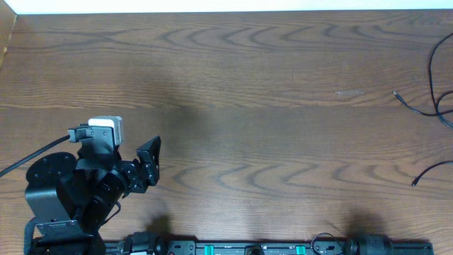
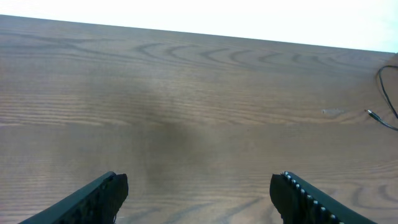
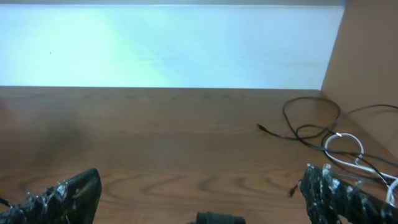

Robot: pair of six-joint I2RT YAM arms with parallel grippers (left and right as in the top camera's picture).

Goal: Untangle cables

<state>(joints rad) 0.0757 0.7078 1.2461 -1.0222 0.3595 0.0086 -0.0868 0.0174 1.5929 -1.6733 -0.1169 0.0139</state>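
Observation:
The cables (image 1: 440, 106) lie at the far right edge of the table in the overhead view: thin black wires with small plug tips, partly cut off by the frame. In the right wrist view they form a loose tangle (image 3: 311, 121) with one thin white cable (image 3: 346, 147) looped among them, ahead and to the right of my right gripper (image 3: 202, 194), which is open and empty. My left gripper (image 1: 154, 164) is open and empty at the lower left, far from the cables. In the left wrist view, between the spread fingers (image 2: 199, 196), only bare wood shows, and a black wire (image 2: 387, 99) lies at the far right.
The wooden table (image 1: 233, 92) has a raised wooden side wall on the right (image 3: 367, 56) and a white back wall (image 3: 161, 43). The left arm's base (image 1: 49, 195) stands at the lower left. A black rail (image 1: 248, 248) runs along the front edge.

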